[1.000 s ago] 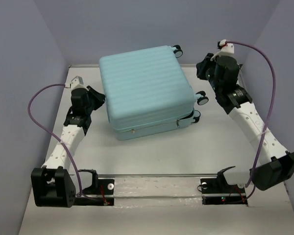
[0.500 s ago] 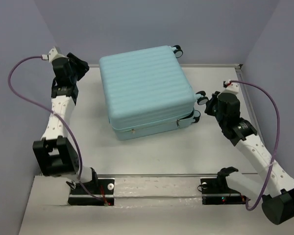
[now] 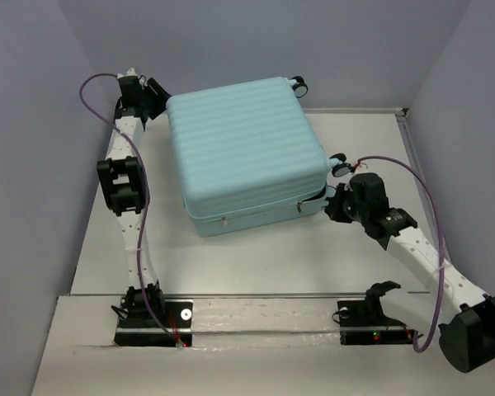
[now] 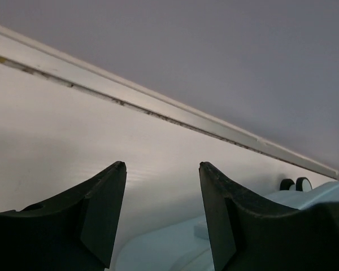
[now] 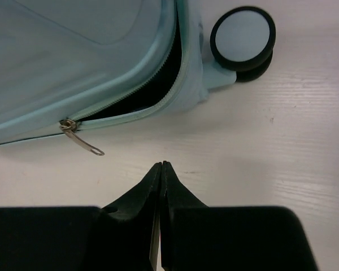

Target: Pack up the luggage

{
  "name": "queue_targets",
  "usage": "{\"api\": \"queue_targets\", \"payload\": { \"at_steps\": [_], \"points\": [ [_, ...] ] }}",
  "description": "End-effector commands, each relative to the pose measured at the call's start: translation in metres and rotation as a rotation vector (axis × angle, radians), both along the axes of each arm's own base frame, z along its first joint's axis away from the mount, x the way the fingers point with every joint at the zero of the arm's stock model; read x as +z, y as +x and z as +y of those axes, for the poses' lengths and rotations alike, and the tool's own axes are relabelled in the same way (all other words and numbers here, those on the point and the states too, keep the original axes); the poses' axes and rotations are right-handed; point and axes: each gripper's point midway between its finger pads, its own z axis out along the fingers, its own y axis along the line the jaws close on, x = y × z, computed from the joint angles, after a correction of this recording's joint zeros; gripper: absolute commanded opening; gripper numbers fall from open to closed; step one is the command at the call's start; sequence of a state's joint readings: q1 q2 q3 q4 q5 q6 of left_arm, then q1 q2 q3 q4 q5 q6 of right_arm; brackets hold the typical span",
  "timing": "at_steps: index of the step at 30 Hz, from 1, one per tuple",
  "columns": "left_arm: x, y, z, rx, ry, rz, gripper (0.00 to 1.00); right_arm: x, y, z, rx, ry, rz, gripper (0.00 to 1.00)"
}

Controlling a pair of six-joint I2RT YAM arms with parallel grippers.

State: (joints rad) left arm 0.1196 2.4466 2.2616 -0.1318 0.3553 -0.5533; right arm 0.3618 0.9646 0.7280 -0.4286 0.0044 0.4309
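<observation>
Aqua luggage (image 3: 243,153) lies just ahead of the clenched, empty right gripper (image 5: 160,167), its zipper pull (image 5: 82,141) ahead-left, a wheel (image 5: 242,38) ahead-right. The left gripper (image 4: 162,165) gapes empty, the luggage's corner just beneath its fingers.

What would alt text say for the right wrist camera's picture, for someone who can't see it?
A pale aqua hard-shell suitcase lies on a white table, its zipper gaping open near a black-and-white caster wheel, the metal zipper pull sticking out. Close in front of the pull, the black right pincer is shut, holding nothing.
</observation>
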Motion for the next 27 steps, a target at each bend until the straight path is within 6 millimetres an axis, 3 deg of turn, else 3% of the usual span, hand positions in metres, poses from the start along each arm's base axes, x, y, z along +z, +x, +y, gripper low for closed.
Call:
{"api": "queue_targets", "payload": {
  "at_steps": [1, 8, 10, 12, 13, 15, 16, 17, 19, 20, 21, 22, 23, 24, 25, 26, 27],
  "points": [
    [0.084, 0.015, -0.041, -0.206, -0.088, -0.282, 0.67, -0.007, 0.006, 0.026, 0.074, 0.082, 0.028, 0.07],
    [0.047, 0.015, -0.108, -0.442, -0.057, -0.338, 0.67, -0.026, 0.048, 0.036, 0.037, 0.085, 0.002, 0.07],
    [0.033, 0.004, -0.132, -0.522, -0.041, -0.33, 0.63, -0.015, 0.065, 0.04, 0.035, 0.085, -0.054, 0.07],
    [0.038, -0.01, -0.138, -0.585, -0.029, -0.348, 0.58, -0.003, 0.088, 0.046, 0.032, 0.083, -0.103, 0.07],
    [0.019, -0.018, -0.139, -0.593, -0.039, -0.326, 0.56, 0.002, 0.096, 0.047, 0.034, 0.075, -0.12, 0.07],
    [0.016, -0.037, -0.135, -0.546, -0.038, -0.319, 0.5, 0.016, 0.121, 0.05, 0.031, 0.074, -0.179, 0.07],
    [0.039, -0.041, -0.126, -0.466, -0.022, -0.341, 0.49, 0.023, 0.134, 0.045, 0.015, 0.079, -0.214, 0.07],
    [0.017, -0.046, -0.126, -0.464, -0.03, -0.304, 0.48, 0.023, 0.142, 0.039, 0.0, 0.073, -0.213, 0.07],
    [0.021, -0.068, -0.117, -0.385, -0.03, -0.3, 0.48, 0.017, 0.16, 0.041, 0.021, 0.107, -0.202, 0.07],
    [0.046, -0.077, -0.11, -0.337, -0.012, -0.336, 0.47, 0.03, 0.176, 0.038, 0.016, 0.129, -0.237, 0.07],
    [0.045, -0.085, -0.106, -0.31, -0.005, -0.328, 0.45, 0.031, 0.182, 0.04, 0.033, 0.148, -0.237, 0.07],
    [0.023, -0.102, -0.102, -0.281, -0.005, -0.271, 0.45, 0.032, 0.188, 0.041, 0.046, 0.162, -0.238, 0.07],
    [0.021, -0.11, -0.097, -0.245, 0.006, -0.26, 0.45, 0.034, 0.201, 0.05, 0.072, 0.179, -0.24, 0.07],
    [0.04, -0.119, -0.084, -0.158, 0.025, -0.283, 0.45, 0.037, 0.21, 0.052, 0.09, 0.192, -0.243, 0.07],
    [0.017, -0.137, -0.08, -0.117, 0.0, -0.219, 0.44, 0.027, 0.216, 0.063, 0.14, 0.211, -0.216, 0.07],
    [0.015, -0.145, -0.075, -0.083, -0.006, -0.206, 0.44, 0.027, 0.221, 0.069, 0.164, 0.226, -0.203, 0.07],
    [0.025, -0.155, -0.068, -0.031, -0.01, -0.216, 0.44, 0.05, 0.233, 0.076, 0.187, 0.246, -0.236, 0.07]
  ]
}}
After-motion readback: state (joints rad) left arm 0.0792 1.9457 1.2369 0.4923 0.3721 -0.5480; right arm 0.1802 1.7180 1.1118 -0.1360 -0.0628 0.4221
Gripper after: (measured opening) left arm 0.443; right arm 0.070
